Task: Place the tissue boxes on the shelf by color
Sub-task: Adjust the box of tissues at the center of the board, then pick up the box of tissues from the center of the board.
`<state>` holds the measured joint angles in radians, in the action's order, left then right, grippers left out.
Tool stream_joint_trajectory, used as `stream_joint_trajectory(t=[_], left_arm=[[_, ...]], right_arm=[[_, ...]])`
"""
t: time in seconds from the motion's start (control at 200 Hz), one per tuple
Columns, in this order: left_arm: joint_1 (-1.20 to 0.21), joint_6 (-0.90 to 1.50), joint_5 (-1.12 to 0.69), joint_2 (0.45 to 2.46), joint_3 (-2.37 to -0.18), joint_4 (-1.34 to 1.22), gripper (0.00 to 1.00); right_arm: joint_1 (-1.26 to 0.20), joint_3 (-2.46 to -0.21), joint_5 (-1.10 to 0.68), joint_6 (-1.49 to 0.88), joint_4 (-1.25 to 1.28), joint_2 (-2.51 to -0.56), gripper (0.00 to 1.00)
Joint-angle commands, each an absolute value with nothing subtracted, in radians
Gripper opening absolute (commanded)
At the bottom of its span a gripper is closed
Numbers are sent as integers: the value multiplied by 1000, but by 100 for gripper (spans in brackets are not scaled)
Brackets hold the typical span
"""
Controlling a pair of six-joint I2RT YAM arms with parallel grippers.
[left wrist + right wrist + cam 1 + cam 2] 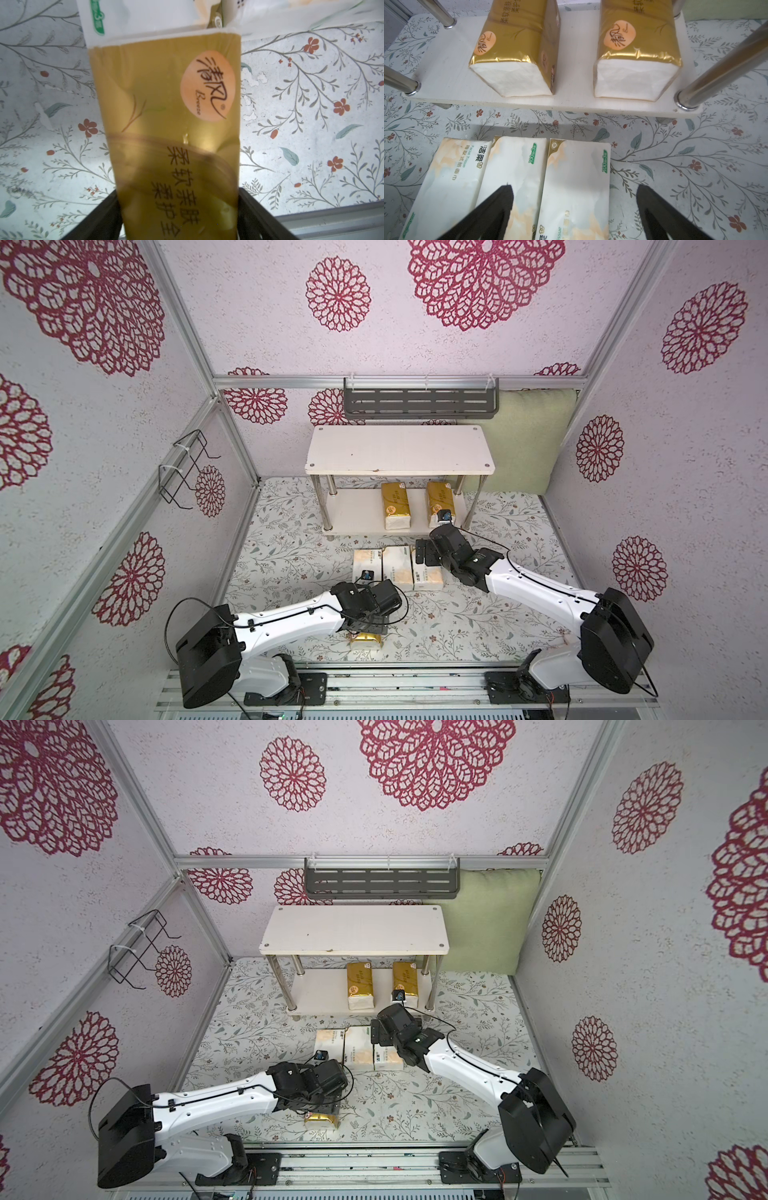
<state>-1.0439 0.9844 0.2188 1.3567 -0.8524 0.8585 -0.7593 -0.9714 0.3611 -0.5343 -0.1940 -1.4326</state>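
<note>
The left gripper [178, 191] is closed on a gold tissue pack [166, 124]. In the left wrist view its two black fingers [112, 216] press against the pack's long sides, and the round orange logo faces the camera. In both top views this gripped pack [365, 641] sits under the left wrist, near the front edge of the floral tablecloth [291, 531]. Whether it is lifted off the cloth cannot be told. The right gripper [575, 187] is spread wide and holds nothing. It hangs above the right-hand one of three white tissue packs, which lie side by side, touching, on the cloth just in front of the shelf [399, 448]. These are the left white pack [446, 176], the middle white pack [512, 166] and the right white pack [577, 176]. The shelf has two white boards on chrome legs. Its top board is bare, and its lower board [446, 62] carries two more gold packs, lying apart toward the right end with their white ends facing forward: the inner gold pack [512, 41] and the outer gold pack [637, 41]. Behind the shelf a grey slotted rack [419, 402] hangs on the back wall, and a pale green cushion [528, 439] leans to its right.
</note>
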Motion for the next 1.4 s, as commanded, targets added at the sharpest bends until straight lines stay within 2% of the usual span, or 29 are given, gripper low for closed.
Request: stream_joint_trajectory(t=[0.0, 0.08, 0.175, 0.22, 0.46, 0.746, 1.031, 1.396], left_arm=[[-1021, 963, 244, 1364, -870, 824, 85], [-1022, 961, 242, 1370, -871, 819, 88], [-1023, 982, 240, 1370, -873, 833, 100], [-1033, 1000, 237, 1364, -870, 843, 98], [-1087, 1111, 288, 1311, -827, 891, 97], [-1162, 1192, 360, 1338, -815, 893, 97], [-1216, 1221, 417, 1365, -797, 881, 97], [-1218, 1206, 437, 1390, -752, 796, 98]], right_arm=[[-759, -969, 357, -549, -175, -1434, 99], [-759, -968, 358, -549, -175, -1434, 99], [-759, -968, 357, -550, -177, -1434, 99], [-759, -967, 357, -549, -177, -1433, 99], [-760, -960, 351, -556, -165, -1436, 99], [-761, -962, 351, -554, -166, -1437, 99], [-762, -963, 350, -554, -163, -1443, 99], [-765, -986, 345, -550, -166, -1462, 99]])
